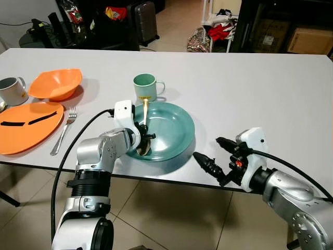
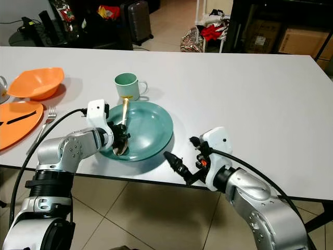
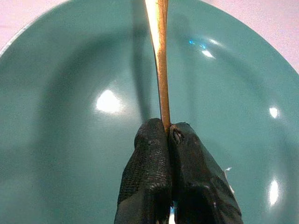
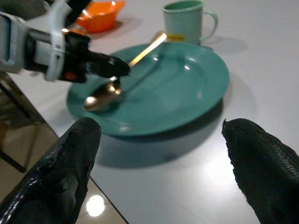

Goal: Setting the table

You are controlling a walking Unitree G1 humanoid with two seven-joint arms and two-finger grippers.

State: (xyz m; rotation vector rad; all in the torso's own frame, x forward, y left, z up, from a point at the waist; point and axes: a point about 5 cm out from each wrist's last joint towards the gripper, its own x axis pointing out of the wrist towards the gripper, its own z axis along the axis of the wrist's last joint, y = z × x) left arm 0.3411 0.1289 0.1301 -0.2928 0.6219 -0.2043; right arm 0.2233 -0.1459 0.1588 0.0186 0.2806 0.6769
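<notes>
Left gripper (image 1: 144, 136) jaws clamp gold spoon (image 1: 145, 136) over teal plate (image 1: 174, 127).

Beyond the table's far edge, at about twelve o'clock, a dark suitcase (image 1: 143, 21) stands on the tiled floor (image 1: 174, 26). Toward one o'clock, red and white clothes (image 1: 221, 28) are heaped on a rack, and cardboard boxes (image 1: 307, 40) sit toward two o'clock.

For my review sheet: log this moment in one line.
left hand: shut on gold metal spoon | over teal round plate | right hand: open, idle
</notes>
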